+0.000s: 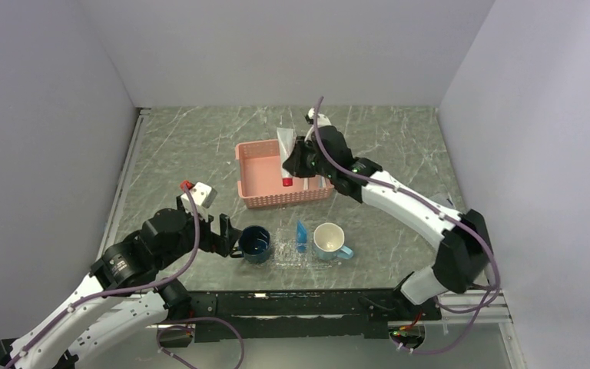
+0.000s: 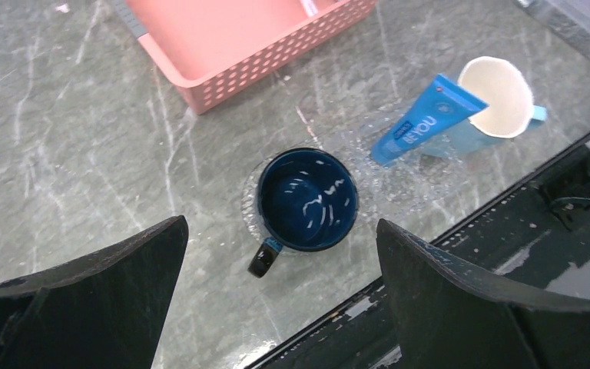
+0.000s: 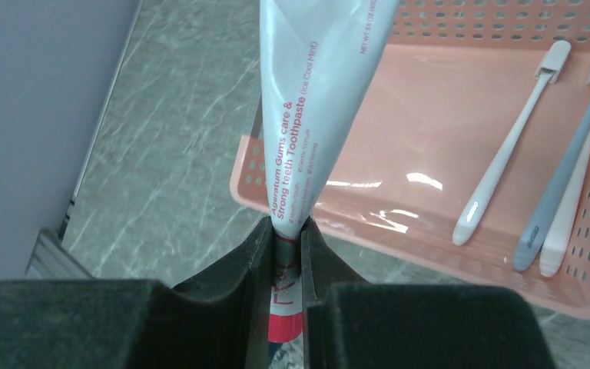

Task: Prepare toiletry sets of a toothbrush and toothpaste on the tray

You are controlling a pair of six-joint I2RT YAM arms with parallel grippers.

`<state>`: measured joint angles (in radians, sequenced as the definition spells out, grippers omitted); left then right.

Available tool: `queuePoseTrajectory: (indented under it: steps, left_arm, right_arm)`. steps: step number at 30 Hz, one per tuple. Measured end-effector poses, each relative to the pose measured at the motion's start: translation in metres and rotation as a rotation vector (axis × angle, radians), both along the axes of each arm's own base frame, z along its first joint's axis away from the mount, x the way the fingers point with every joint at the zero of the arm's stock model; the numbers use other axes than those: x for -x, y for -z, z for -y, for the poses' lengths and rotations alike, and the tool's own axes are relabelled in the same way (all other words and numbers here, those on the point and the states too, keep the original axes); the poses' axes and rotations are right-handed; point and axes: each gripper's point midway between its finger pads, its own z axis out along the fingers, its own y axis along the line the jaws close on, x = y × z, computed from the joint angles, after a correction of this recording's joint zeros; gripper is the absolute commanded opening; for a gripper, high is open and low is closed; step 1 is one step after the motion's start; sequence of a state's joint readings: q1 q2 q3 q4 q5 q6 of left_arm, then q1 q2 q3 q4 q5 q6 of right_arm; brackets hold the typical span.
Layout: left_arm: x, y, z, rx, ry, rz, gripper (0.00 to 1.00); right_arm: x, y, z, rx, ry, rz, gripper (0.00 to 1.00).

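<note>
The right pincer (image 3: 288, 231) grips the white toothpaste tube (image 3: 315, 100) near its red end, over the pink basket's (image 3: 469, 23) rim. The left pincer (image 2: 280, 231) gapes wide above the blue mug (image 2: 307, 200); the blue tube (image 2: 422, 123) stands on the tray (image 2: 399, 192).

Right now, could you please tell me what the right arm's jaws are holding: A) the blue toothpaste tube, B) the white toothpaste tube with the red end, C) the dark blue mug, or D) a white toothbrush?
B: the right arm has its jaws shut on the white toothpaste tube near its red end, over the pink basket; the blue tube rests on the tray.
</note>
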<state>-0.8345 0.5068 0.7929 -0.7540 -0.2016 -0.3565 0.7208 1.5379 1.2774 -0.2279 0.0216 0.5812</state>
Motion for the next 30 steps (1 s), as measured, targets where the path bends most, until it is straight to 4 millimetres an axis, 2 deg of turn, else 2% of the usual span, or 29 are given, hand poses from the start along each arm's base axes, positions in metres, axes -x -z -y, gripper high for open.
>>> queuePoseTrajectory:
  steps: [5, 9, 15, 20, 30]
  left_arm:
    - [0.004, -0.007, 0.012, 0.051, 0.052, 0.002, 0.99]
    - [0.008, -0.011, 0.021, 0.072, 0.085, -0.03, 0.99]
    - [0.008, -0.042, 0.032, 0.115, 0.103, -0.048, 0.99]
    - [0.011, -0.069, 0.037, 0.173, 0.113, -0.059, 0.99]
    - [0.022, -0.085, 0.058, 0.196, 0.176, -0.191, 0.99]
  right_arm:
    - [0.04, -0.009, 0.007, 0.015, -0.112, 0.09, 0.12]
    - [0.079, -0.01, 0.003, 0.05, -0.203, 0.161, 0.12]
    - [0.138, -0.01, 0.001, 0.099, -0.332, 0.268, 0.12]
    - [0.163, -0.013, 0.013, 0.109, -0.378, 0.332, 0.12]
    - [0.218, -0.007, 0.014, 0.17, -0.556, 0.396, 0.13]
